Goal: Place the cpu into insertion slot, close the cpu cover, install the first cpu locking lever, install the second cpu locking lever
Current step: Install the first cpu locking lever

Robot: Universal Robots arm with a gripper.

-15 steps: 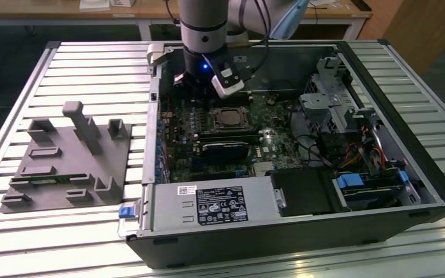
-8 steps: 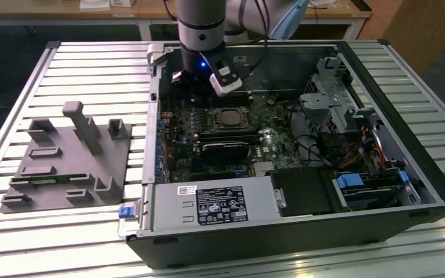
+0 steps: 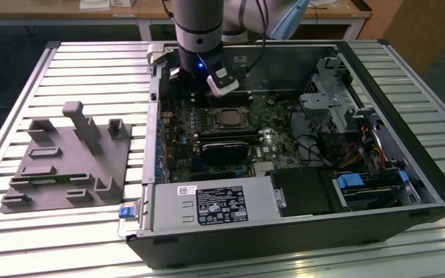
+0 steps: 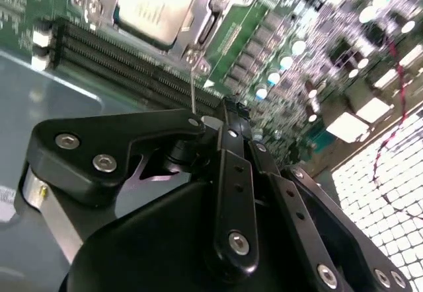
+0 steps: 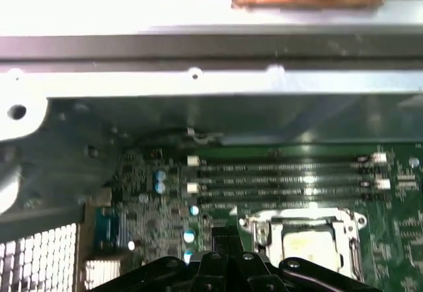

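On the exterior view's left a grey fixture sits on the tabletop. Further right, inside the open computer case, the cpu lies seated in the insertion slot, just below the arm. The second wrist view brings the tool near the cpu cover, its fingers seemingly pressed together. It also shows a thin upright rod between them, where the exterior view has the arm in front.
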